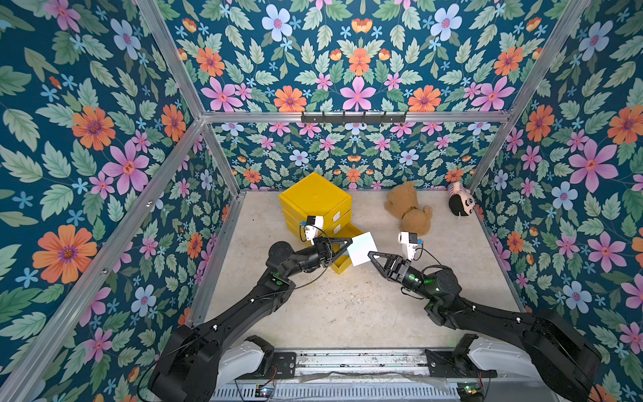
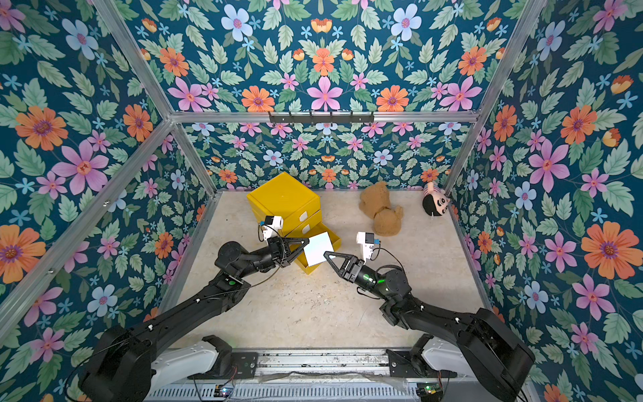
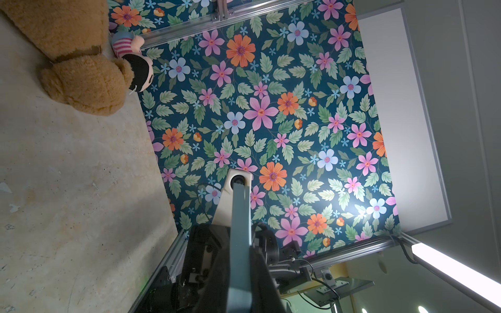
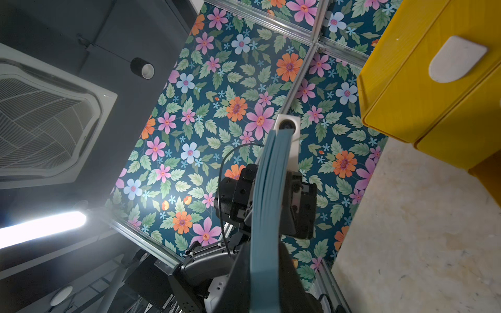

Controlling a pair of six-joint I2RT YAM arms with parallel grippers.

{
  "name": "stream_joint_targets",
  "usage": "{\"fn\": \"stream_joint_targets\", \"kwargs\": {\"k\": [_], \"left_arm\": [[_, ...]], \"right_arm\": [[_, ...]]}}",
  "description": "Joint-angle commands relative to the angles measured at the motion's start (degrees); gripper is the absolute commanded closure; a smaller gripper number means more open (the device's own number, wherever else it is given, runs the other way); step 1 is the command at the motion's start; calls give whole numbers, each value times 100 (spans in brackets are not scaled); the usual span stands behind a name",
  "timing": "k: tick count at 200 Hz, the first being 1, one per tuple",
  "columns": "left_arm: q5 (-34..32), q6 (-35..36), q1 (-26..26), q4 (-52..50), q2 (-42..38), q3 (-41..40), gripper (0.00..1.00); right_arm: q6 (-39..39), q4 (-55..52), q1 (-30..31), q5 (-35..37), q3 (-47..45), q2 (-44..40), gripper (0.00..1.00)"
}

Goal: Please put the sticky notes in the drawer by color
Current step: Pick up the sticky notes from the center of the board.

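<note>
Left gripper [image 1: 350,241] clamps and right gripper [image 1: 370,254], we record, is closing on one stack of light blue sticky notes [image 1: 363,247] by opposite edges, over the open bottom tier of the drawer [image 1: 315,195], toward the tabletop's [image 1: 348,313] far-left corner.

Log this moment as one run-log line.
left gripper: shut on blue sticky note stack | right gripper: closing on same stack | stack: aloft over open bottom drawer
</note>
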Motion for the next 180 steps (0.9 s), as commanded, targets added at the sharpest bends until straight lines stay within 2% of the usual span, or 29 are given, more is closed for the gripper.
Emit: {"fn": "stream_joint_targets", "kwargs": {"k": [1, 8, 14, 25, 37, 49, 63, 90, 114, 145, 180], "left_arm": [[60, 263, 0, -81, -53, 34, 100], [24, 352, 0, -211, -83, 48, 98], [-15, 454, 3, -349, -112, 66, 85], [-135, 716, 8, -677, -195, 121, 52], [-281, 1072, 18, -1135, -317, 227, 29], [-458, 1654, 35, -1767, -460, 396, 13], [-921, 2600, 46, -2793, -710, 629, 1], [-2064, 4424, 44, -4450, -1182, 827, 1], [-2517, 5673, 43, -4826, -1608, 607, 0], [-3110, 6595, 39, -5107, -2154, 281, 0], [-3642, 7032, 35, -5705, -2421, 218, 0]], "right_arm": [[-192, -143, 3, 181, 6, -52, 94], [-192, -157, 3, 198, -3, -68, 96], [-204, -188, 3, 220, -12, -82, 98], [-213, -279, 3, 296, -17, -133, 100], [-256, -515, 3, 455, -30, -227, 100], [-318, -987, -16, 710, -14, -338, 100], [-415, -1600, -71, 1024, 7, -487, 100], [-401, -2636, -306, 1400, 123, -618, 100], [-559, -3882, -492, 1447, 631, -403, 100], [-578, -4284, -521, 1306, 1171, 199, 100], [-661, -4651, -528, 1085, 2022, 1128, 100]]}}
